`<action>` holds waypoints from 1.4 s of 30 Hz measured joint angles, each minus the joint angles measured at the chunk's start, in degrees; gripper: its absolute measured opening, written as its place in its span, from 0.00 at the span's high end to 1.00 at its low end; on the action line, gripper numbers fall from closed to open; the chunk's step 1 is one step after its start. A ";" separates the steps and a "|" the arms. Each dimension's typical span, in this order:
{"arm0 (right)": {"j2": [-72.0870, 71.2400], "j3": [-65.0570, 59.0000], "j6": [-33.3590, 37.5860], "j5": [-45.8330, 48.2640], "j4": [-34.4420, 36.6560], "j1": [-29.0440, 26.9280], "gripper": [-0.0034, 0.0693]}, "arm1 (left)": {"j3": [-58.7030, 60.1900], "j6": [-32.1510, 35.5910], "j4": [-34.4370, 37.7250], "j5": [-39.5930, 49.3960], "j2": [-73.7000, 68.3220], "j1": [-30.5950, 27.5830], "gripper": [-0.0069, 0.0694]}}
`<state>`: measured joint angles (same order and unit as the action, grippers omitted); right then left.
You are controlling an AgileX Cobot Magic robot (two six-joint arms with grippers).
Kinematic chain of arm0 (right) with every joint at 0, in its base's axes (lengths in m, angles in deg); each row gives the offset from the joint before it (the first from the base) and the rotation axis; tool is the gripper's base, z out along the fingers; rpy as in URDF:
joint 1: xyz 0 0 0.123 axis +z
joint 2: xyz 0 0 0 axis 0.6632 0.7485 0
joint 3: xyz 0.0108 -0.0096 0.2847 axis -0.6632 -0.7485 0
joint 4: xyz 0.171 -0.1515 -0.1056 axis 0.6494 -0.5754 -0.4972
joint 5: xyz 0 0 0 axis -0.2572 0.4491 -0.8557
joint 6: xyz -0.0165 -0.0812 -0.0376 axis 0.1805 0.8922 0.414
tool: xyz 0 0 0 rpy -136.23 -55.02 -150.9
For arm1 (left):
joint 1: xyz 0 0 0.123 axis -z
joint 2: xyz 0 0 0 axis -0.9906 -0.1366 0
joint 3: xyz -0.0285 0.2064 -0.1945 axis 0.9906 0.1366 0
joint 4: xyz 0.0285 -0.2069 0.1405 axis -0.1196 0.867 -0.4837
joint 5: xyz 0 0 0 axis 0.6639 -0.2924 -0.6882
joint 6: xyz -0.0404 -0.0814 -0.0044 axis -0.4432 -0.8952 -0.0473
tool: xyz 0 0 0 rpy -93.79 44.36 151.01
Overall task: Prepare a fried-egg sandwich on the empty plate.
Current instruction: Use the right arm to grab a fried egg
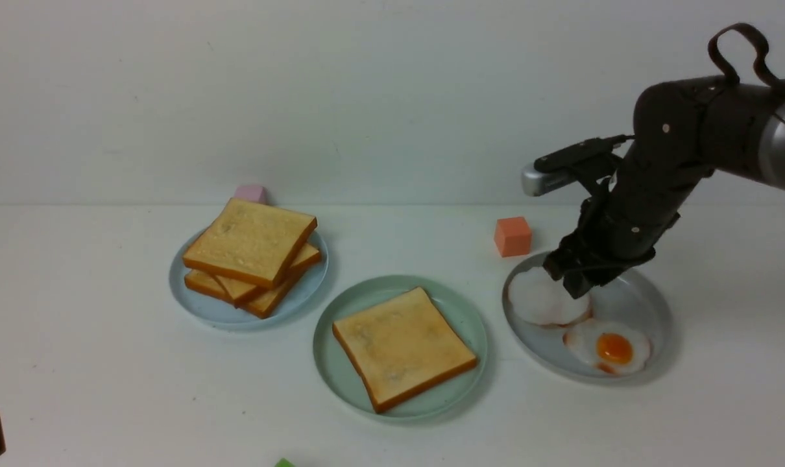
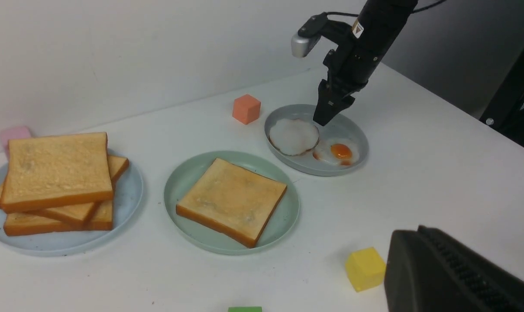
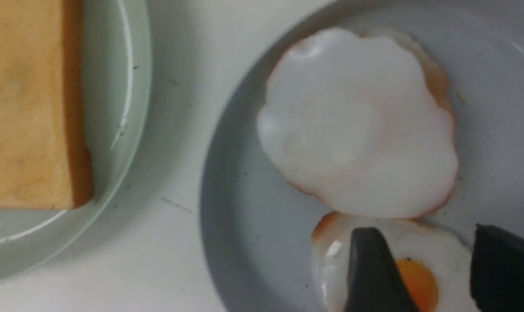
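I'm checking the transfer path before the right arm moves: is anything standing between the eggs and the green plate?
Nothing visible stands between the fried eggs and the green plate; the orange block sits beyond that path.

This looks like a robot lab or a test room, but I can't tell for sure. A big black robot arm (image 1: 668, 136) comes in at the upper right of the front view, and a wire (image 1: 723, 45) loops over it. The wall (image 1: 392, 97) is plain and white, and so is the table (image 1: 107, 376). Little blocks (image 1: 513, 237) in pink, orange, yellow and green sit around the plates (image 1: 201, 311) of food. A dark post (image 2: 511, 82) stands at the right of the left wrist view.
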<state>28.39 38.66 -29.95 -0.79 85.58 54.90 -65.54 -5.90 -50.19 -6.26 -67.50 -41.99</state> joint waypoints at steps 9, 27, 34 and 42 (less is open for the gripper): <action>5.14 2.87 8.11 1.00 17.07 -7.04 0.18 | 0.00 0.00 0.00 -0.01 -0.05 0.00 0.92; 11.14 5.08 15.48 2.32 30.43 -10.41 0.17 | 0.00 0.00 0.65 -0.49 -0.49 0.00 0.92; 11.14 5.14 16.53 2.51 32.01 -10.41 0.24 | 0.00 0.00 0.65 -0.49 -0.49 0.00 0.92; 11.14 5.14 17.56 3.27 32.01 -10.41 0.51 | 0.00 0.00 0.65 -0.49 -0.49 0.00 0.92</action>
<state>39.53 43.80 -12.39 2.48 117.59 44.49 -65.54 -5.90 -49.54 -6.75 -68.00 -41.99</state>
